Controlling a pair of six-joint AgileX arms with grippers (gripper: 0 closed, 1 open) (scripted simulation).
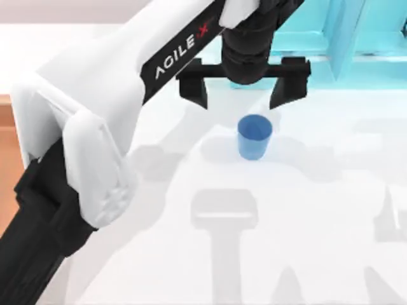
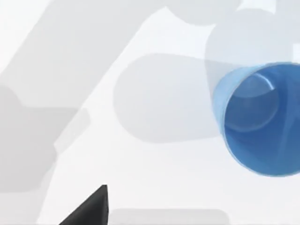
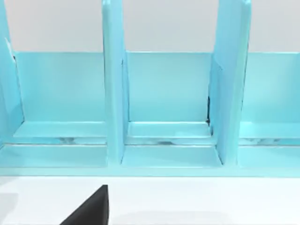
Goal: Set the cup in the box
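Blue cup [image 1: 255,136] stands upright on the white table [image 1: 305,241], around the middle of the top view, nothing touching it. Left gripper [image 1: 243,92] hangs above and just behind the cup, on the cabinet side, black fingers [image 1: 194,86] spread wide and empty. The left wrist view has the cup [image 2: 258,119] off to one side of its frame, mouth open to the camera, so the gripper is not yet centred over it. Step in hand looks like the approach before the grasp; no contact yet. An orange-brown floor with a tan strip shows at the top view's left edge, mostly hidden behind the left arm, probably just the surroundings past the table, but I can't confirm its extent. The cup is well apart from it. Turquoise cabinet [image 3: 164,93], probably the box, sits along the far edge of the table; the right wrist view faces its compartments. Whether the right gripper is open or closed, cannot tell. Next move, my read: shift the left gripper until its fingers straddle the cup's rim, descend, pinch the wall, lift clear, then carry to the turquoise box at the far edge. Thin tapered wall could slip or tip if the pinch is off-centre.
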